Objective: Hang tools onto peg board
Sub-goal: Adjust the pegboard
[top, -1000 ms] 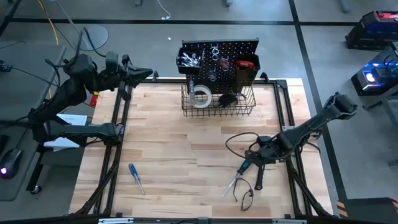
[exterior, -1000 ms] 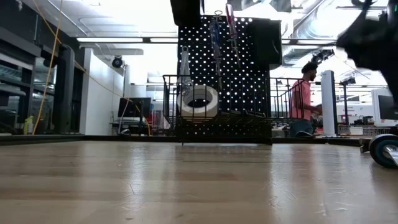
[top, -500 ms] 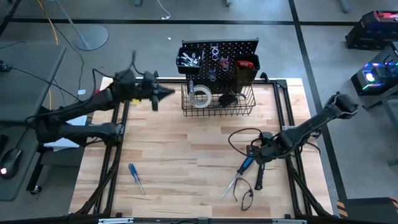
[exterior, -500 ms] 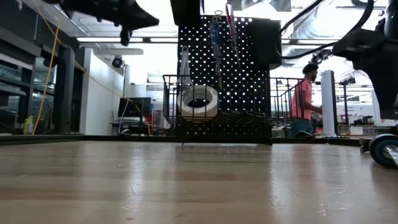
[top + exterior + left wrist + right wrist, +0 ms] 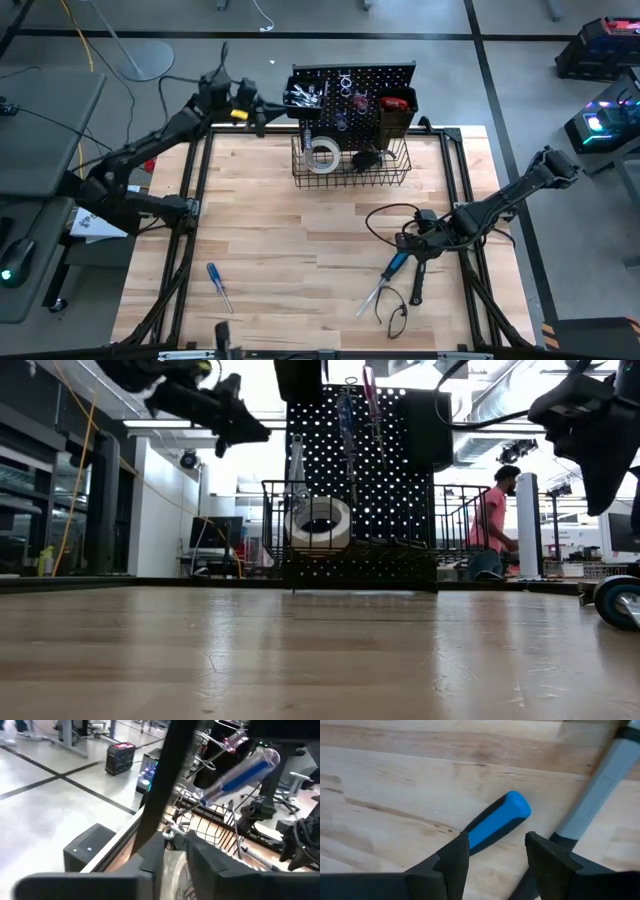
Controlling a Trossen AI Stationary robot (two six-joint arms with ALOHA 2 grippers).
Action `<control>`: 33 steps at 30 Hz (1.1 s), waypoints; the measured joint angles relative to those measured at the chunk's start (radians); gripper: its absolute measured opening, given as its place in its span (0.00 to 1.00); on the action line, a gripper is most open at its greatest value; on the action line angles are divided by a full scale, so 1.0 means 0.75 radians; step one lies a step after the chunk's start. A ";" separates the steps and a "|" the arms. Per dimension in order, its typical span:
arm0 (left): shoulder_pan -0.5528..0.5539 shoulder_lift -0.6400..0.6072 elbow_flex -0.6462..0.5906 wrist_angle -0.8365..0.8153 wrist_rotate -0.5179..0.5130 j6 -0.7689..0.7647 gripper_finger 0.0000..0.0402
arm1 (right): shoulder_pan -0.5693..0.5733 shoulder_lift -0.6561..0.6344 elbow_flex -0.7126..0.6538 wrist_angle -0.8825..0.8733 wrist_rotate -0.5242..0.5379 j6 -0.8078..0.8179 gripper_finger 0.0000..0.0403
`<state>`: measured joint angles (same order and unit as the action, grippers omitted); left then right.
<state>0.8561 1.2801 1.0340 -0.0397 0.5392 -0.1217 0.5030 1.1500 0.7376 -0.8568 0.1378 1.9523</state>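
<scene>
Left gripper is up at the left edge of the upright black perforated peg board, level with the black bin of silver wrenches. The left wrist view shows its fingers only a narrow way apart with nothing between them. I read this as a reach toward the board rather than a delivery.

Right gripper hangs low over the pale wooden worktop at the near right. In the right wrist view its two fingers stand wide, straddling the rounded end of the blue-and-black screwdriver handle without touching it. That straddle looks like a line-up so the fingers can shut across the handle's width.

Just beside it lie the black-handled hammer and a thin dark looped item, left flat where they are easy to reach.

A second blue-handled screwdriver lies well apart at the near left, on the left arm's side.

Already stowed: white tape roll upright in the black wire basket, and a blue tool hanging on the board.
</scene>
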 joint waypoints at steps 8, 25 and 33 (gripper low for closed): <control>-0.001 0.151 0.122 0.070 0.012 0.293 0.43 | -0.001 0.000 0.000 0.050 0.010 0.127 0.46; 0.038 0.320 0.141 0.295 0.241 0.136 0.49 | -0.036 0.001 0.000 0.082 0.019 0.137 0.46; 0.024 0.394 0.143 0.469 0.257 0.083 0.49 | -0.036 0.001 0.001 0.092 0.014 0.119 0.46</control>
<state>0.8740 1.5758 1.1409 0.3121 0.7322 -0.0593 0.4763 1.1507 0.7380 -0.7879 0.1486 2.0418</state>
